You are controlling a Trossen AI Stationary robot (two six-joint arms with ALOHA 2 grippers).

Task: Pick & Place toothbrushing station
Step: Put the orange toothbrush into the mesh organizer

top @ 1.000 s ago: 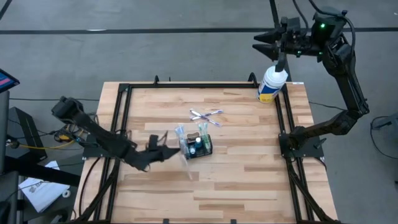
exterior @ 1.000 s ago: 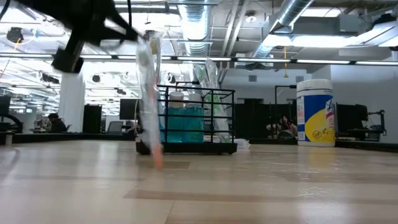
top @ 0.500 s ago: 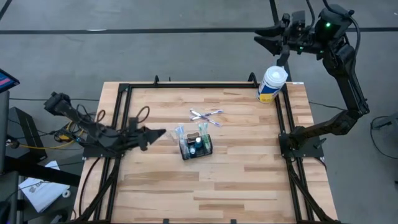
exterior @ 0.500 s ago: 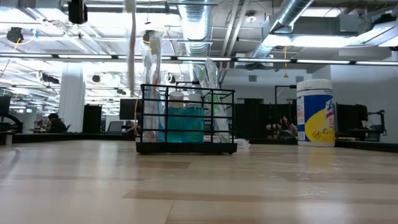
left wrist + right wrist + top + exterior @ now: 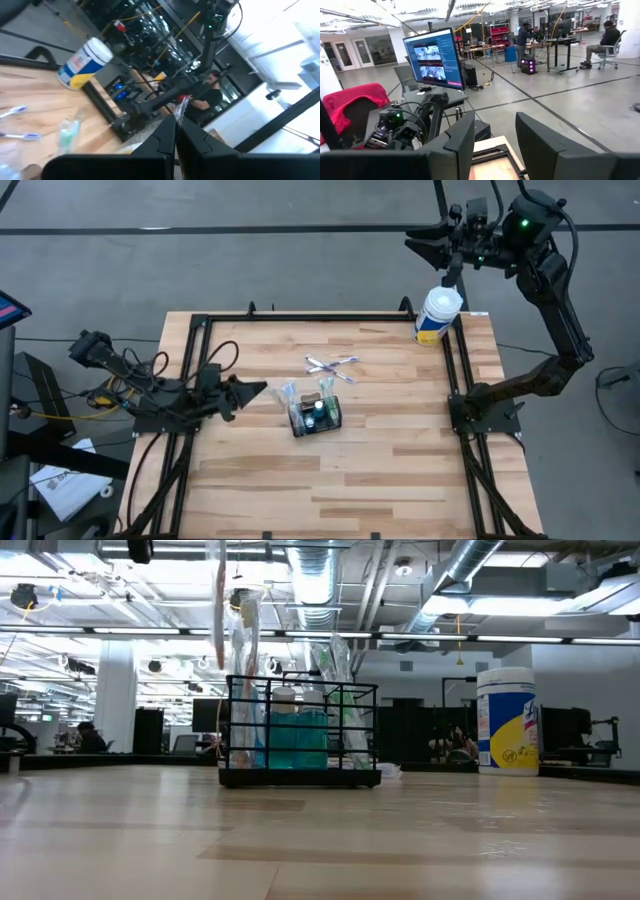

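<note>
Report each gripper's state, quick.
Left gripper: shut, holding a clear-wrapped toothbrush, beside the basket.
Right gripper: open, empty, raised beyond the table's far edge near the wipes tub.

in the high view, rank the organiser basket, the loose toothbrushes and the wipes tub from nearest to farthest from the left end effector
1. Organiser basket, table centre, just beyond the shut left end effector.
2. Loose toothbrushes, behind the basket.
3. Wipes tub, far right corner.

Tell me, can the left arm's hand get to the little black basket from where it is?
Probably yes. The left hand hangs shut just beside the black basket, with only the clear-wrapped toothbrush it holds between them.
</note>
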